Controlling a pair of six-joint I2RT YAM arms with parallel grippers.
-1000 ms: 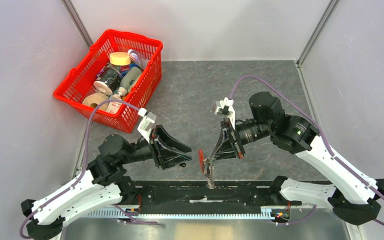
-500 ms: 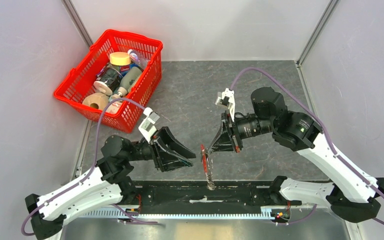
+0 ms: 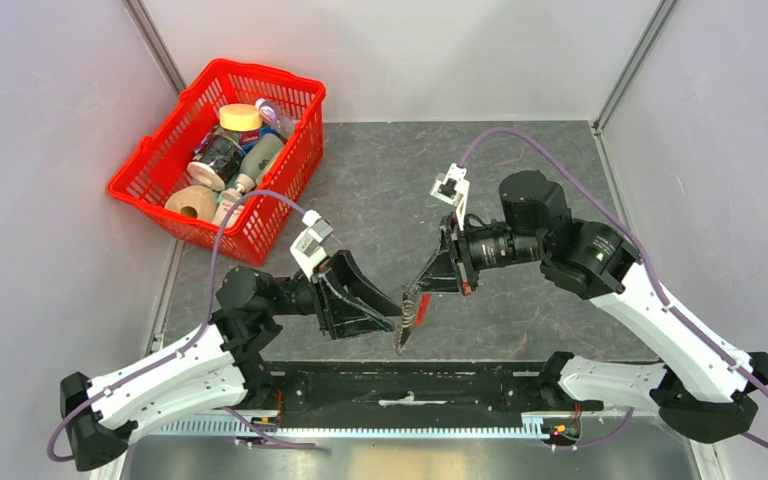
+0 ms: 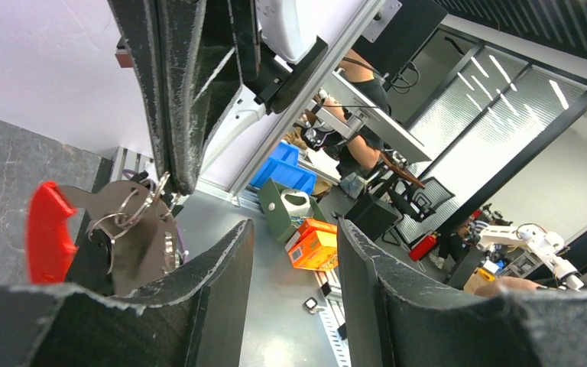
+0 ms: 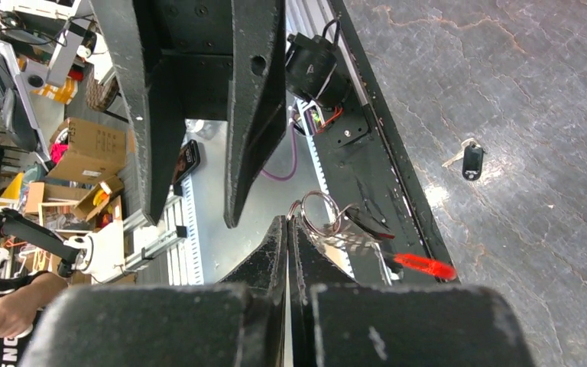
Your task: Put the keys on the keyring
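Observation:
My right gripper (image 3: 410, 294) is shut on the keyring (image 5: 317, 210), pinching its silver ring at the fingertips. The red tag (image 3: 422, 310) and a dark piece hang below it, above the table's near edge. In the left wrist view the ring (image 4: 134, 210) and red tag (image 4: 48, 241) hang to the left of my left gripper (image 4: 294, 256). That gripper is open and holds nothing. In the top view the left gripper (image 3: 392, 312) sits just left of the keyring, almost touching it. One black-headed key (image 5: 471, 162) lies on the grey table.
A red basket (image 3: 290, 160) full of bottles and tape rolls stands at the back left. The black base rail (image 3: 410, 385) runs along the near edge below the keyring. Grey walls close off both sides.
My left arm has edged slightly right, its fingers still close beside the keyring. My right gripper has lifted the keyring slightly up and left, so it no longer dangles over the base rail.

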